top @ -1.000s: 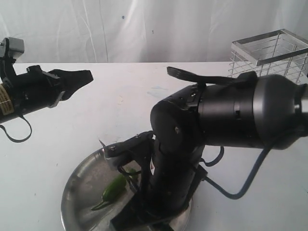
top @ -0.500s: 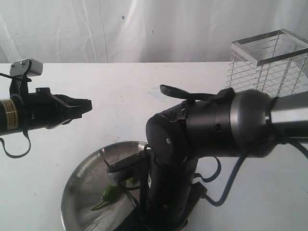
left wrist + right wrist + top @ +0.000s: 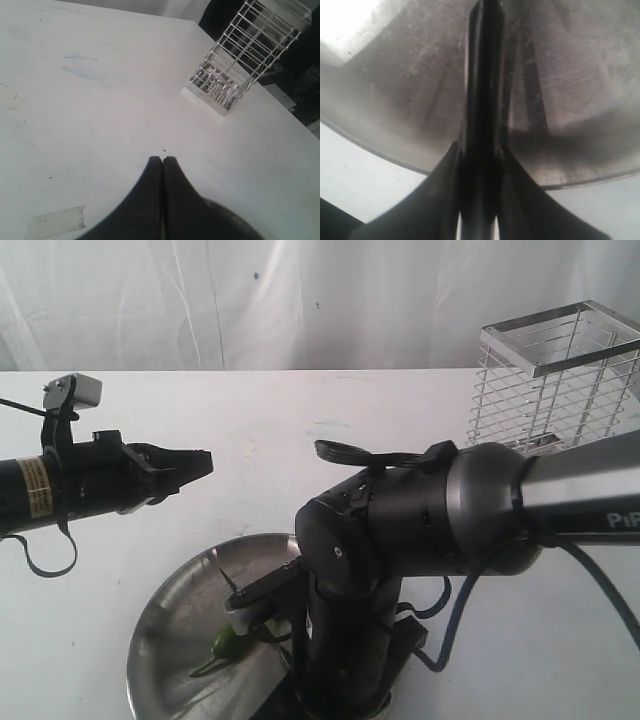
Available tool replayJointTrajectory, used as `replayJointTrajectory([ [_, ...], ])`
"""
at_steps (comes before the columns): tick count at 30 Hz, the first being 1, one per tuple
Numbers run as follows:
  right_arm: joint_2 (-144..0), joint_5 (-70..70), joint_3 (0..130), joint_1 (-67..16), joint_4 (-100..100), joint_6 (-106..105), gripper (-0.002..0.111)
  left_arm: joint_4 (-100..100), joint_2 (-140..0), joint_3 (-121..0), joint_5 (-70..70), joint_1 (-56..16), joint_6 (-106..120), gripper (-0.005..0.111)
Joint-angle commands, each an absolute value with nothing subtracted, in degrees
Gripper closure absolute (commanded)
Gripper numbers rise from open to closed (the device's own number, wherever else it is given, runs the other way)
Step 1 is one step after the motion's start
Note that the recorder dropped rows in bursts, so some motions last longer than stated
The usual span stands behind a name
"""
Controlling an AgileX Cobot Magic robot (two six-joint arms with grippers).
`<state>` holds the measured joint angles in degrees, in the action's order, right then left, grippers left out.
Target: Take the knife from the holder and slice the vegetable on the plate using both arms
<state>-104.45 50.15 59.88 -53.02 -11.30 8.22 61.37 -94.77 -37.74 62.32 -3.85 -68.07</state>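
Knife (image 3: 482,100) is clamped in the right pincer (image 3: 480,165), blade over the plate (image 3: 170,620). Vegetable (image 3: 225,643) lies on the plate, just beside the blade tip. Left pincer (image 3: 162,162) is fully closed, empty, above the white surface (image 3: 100,100). Holder (image 3: 555,375) stands well apart.

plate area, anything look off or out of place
Nothing spilled or damaged. One oddity: the left gripper hovers shut over bare table, away from the plate, so nothing steadies the pepper while the right gripper holds the knife over it.
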Motion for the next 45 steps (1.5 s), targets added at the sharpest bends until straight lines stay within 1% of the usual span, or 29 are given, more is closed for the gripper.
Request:
replayJointTrajectory([
  [1,-104.71,49.10,59.70,-53.06,-10.88,7.73,0.108,60.97,-94.54,-37.43,63.34,-4.11,-67.24,0.107],
  [20,-104.71,43.47,59.81,-53.06,-10.23,7.73,0.108,60.97,-94.54,-37.43,63.34,-4.11,-67.11,0.107],
  [45,-104.71,43.78,59.81,-51.81,-11.13,7.74,0.108,60.97,-94.54,-37.43,63.34,-4.11,-67.11,0.107],
])
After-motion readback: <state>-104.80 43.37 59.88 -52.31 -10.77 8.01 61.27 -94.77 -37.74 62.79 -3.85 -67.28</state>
